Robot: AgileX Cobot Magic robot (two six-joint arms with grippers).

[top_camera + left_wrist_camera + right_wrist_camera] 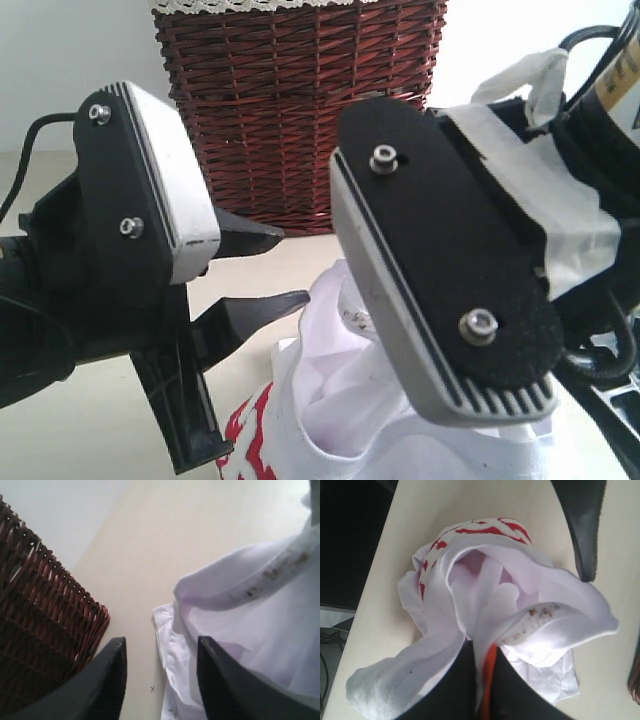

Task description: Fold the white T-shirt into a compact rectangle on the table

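Note:
The white T-shirt (pixel 330 420) hangs crumpled from my right gripper, its red print (pixel 248 440) showing at the lower edge. In the right wrist view the T-shirt (pixel 485 595) is bunched, and my right gripper (pixel 482 652) is shut on a fold of it. My left gripper (pixel 265 270) stands open just left of the shirt, over bare table. In the left wrist view its dark fingers (pixel 112 680) straddle the T-shirt's (pixel 250 610) edge, one over the table (pixel 165 540) and one over cloth. Nothing is held between them.
A dark red-brown wicker basket (pixel 300 100) with a lace-trimmed liner (pixel 260 5) stands at the back of the table, close to my left gripper; in the left wrist view the basket (pixel 40 615) is right beside the finger. The table's edge (pixel 380 540) runs beside the shirt.

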